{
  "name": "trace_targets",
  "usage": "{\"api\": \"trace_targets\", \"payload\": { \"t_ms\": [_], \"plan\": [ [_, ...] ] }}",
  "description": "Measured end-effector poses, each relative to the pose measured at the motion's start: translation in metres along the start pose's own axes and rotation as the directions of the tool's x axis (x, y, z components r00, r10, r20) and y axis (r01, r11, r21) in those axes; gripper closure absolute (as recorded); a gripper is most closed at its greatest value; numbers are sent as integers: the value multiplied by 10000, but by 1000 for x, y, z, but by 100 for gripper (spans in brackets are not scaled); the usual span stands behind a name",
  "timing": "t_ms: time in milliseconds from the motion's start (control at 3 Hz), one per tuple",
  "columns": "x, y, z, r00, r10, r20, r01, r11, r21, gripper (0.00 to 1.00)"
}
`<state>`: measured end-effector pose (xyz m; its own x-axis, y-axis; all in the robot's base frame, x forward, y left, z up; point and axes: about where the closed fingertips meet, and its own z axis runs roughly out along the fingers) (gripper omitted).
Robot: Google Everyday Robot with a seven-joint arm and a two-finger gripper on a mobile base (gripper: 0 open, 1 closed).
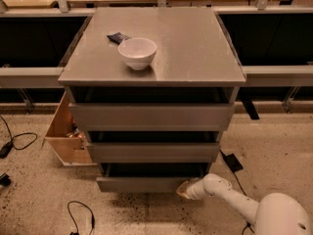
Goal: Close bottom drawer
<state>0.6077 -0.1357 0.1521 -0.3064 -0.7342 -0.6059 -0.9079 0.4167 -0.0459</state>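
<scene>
Though well above the work, note on the flat grey surface (195,43) of the three-drawer grey metal cabinet (151,82) a round white bowl (137,53), with a small dark flat packet (119,37) just behind it to the left. Find a light-brown wooden box (66,136) on the floor against the cabinet's left side, contents too unclear to name. See thin black cables (17,142) looping over the speckled floor (279,141) at left, and a flat black rectangular object (233,162) lying near the cabinet's right foot, just behind the arm.

Locate the plain grey bottom drawer (142,184) lowest in the stack, standing slightly out, a dark gap above its front, beneath two larger-fronted grey drawers (151,116). Follow the white rounded arm (230,197) from the lower right corner, held low and almost level over the floor, reaching leftward. Find the pincer (183,190) at the right end of that drawer's front, touching it or nearly so; cannot tell whether released or clenched.
</scene>
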Motion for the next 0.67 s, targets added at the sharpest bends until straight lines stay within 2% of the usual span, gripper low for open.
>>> {"api": "trace_targets", "payload": {
  "t_ms": [333, 667],
  "plan": [
    [0, 0, 0, 10000, 0, 0, 0, 10000, -1, 4],
    [0, 0, 0, 10000, 0, 0, 0, 10000, -2, 0]
  ]
}}
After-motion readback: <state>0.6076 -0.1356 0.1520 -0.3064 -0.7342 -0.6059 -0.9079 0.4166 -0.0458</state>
